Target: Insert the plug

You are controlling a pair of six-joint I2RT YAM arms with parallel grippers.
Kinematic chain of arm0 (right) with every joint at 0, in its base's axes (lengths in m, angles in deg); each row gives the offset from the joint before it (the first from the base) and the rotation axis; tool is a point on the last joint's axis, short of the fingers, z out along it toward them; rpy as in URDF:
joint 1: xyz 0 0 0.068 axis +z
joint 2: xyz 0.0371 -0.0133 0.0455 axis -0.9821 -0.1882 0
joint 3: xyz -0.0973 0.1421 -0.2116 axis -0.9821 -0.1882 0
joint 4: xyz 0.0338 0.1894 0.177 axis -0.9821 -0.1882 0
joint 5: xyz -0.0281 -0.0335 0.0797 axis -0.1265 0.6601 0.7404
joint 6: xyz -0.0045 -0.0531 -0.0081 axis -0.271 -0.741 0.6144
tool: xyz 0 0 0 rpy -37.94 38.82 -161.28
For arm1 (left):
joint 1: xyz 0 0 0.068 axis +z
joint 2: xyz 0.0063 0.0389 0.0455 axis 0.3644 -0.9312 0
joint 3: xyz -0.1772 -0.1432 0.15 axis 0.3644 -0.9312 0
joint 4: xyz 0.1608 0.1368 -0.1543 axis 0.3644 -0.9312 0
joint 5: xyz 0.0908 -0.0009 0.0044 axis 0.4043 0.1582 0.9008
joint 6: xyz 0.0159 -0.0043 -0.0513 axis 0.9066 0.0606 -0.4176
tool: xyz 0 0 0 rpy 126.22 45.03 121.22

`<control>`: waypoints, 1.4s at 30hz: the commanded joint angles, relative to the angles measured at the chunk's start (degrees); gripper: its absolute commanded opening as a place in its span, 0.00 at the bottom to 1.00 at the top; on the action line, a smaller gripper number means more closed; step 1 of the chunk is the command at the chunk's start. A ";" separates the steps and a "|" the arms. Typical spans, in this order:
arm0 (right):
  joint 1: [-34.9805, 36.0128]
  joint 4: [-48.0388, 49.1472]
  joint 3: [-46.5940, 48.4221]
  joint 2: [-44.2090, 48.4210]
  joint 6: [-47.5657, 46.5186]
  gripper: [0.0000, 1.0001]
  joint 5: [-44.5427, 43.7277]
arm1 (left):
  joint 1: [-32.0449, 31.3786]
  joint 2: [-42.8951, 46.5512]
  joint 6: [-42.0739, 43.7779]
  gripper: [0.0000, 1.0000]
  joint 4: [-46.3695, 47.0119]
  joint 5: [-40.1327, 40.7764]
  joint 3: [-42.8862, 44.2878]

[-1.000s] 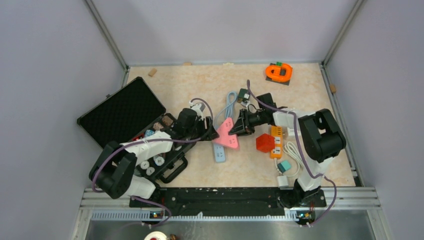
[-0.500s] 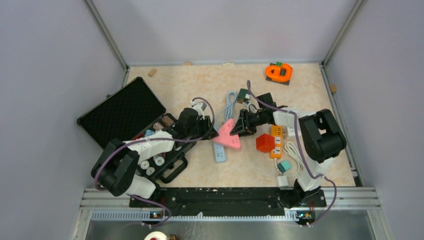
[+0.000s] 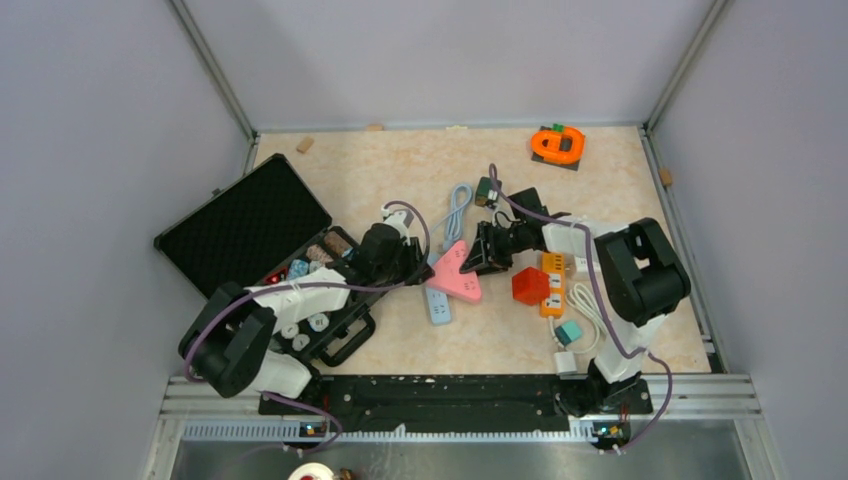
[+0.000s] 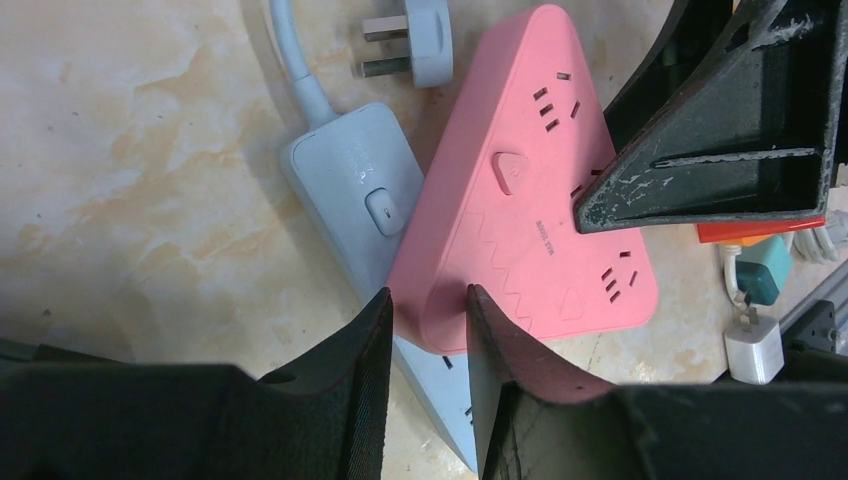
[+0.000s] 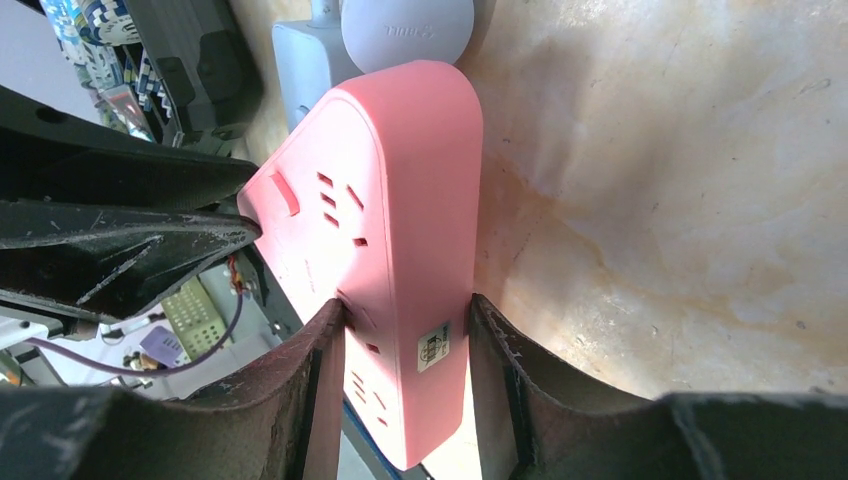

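Note:
A pink triangular power strip (image 3: 455, 272) lies mid-table, partly on top of a pale blue strip (image 4: 365, 190). My left gripper (image 4: 428, 335) is shut on the pink strip's near corner (image 4: 440, 320). My right gripper (image 5: 405, 340) straddles the opposite edge of the pink strip (image 5: 400, 220), open a little, with a thin gap at one finger (image 5: 500, 350). The pale plug (image 4: 415, 45) lies loose on the table by the strip's tip, prongs bare, its cable (image 4: 300, 70) curving away. In the right wrist view the plug's round back (image 5: 407, 30) shows beyond the strip.
An open black case (image 3: 245, 225) with small parts sits on the left, near my left arm. A red hexagonal block (image 3: 530, 286), an orange strip (image 3: 552, 285), a teal adapter (image 3: 568, 332) and a white charger (image 3: 567, 360) crowd the right. An orange object (image 3: 557, 144) stands back right.
My left gripper has closed onto the pink strip's corner. My right gripper's jaws have eased apart slightly around the strip's other edge. The strip has shifted a little.

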 commanded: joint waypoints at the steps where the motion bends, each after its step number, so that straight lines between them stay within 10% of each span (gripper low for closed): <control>1: 3.46 0.34 -1.10 -3.12 -3.80 0.35 -18.73 | -1.30 -0.13 1.17 0.33 -11.59 7.53 -2.59; 15: 5.24 -1.96 -0.21 2.37 -4.91 0.48 -23.70 | -2.10 -1.93 0.38 0.34 -13.56 11.55 -2.54; 23: 5.26 -7.59 1.64 17.71 -6.38 0.80 -30.49 | -2.09 5.34 2.51 0.62 -14.82 10.41 2.62; 31: 5.15 -14.75 -0.71 29.93 -5.83 0.85 -37.78 | -2.11 21.83 2.46 0.98 -10.88 3.54 -0.44; 42: -1.01 -24.00 -7.24 35.08 0.48 0.85 -41.33 | -2.02 41.50 0.12 0.99 -8.81 -1.25 -9.64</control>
